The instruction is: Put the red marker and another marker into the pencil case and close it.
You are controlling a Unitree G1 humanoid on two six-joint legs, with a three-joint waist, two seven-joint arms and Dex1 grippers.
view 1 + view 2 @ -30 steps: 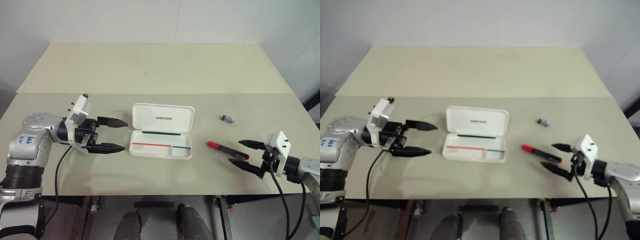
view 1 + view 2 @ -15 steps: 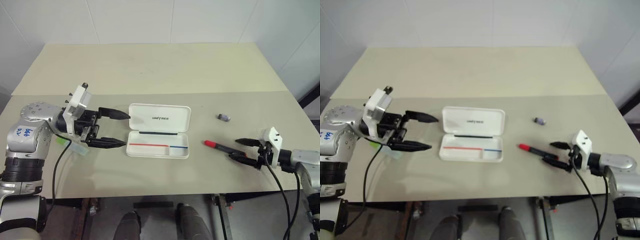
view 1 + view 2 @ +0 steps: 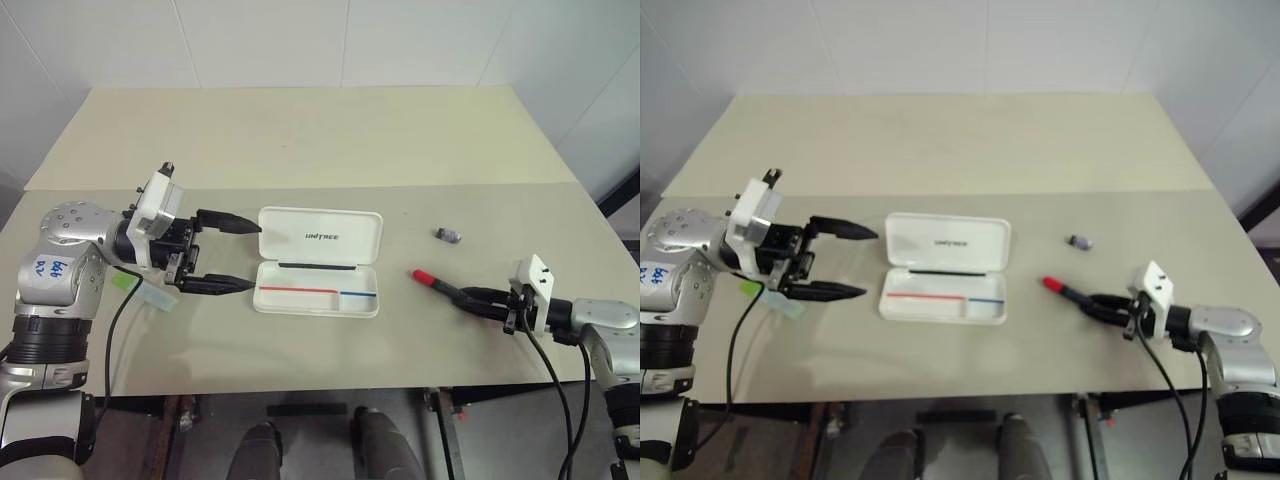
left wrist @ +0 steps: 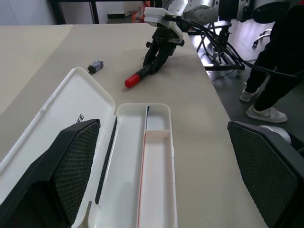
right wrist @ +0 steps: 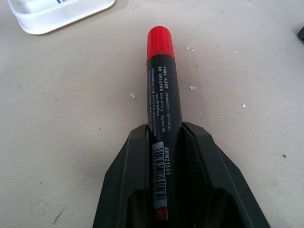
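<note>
- Desk (image 3: 320,140): wide, pale beige surface; carries all items below.
- Pencil case (image 3: 318,262): flat white hard-plastic box with rounded corners, near the middle of the desk; hinged lid laid open, lettered "UNITREE"; a red stripe and a blue stripe run along the inside of the tray.
- Red marker (image 5: 160,90): slim black barrel with red cap, lying on the desk to the right of the case and apart from it, cap end pointing toward the case.
- Right end effector (image 3: 476,299): two black fingers pinching the rear of the red marker's barrel.
- Left end effector (image 3: 237,256): fingers spread wide, just left of the case, pointing at it.
- Light-green stubby marker (image 3: 124,283): on the desk beneath the left arm, partly hidden.
- Small grey-purple piece (image 3: 451,235): on the desk, beyond the red marker.
</note>
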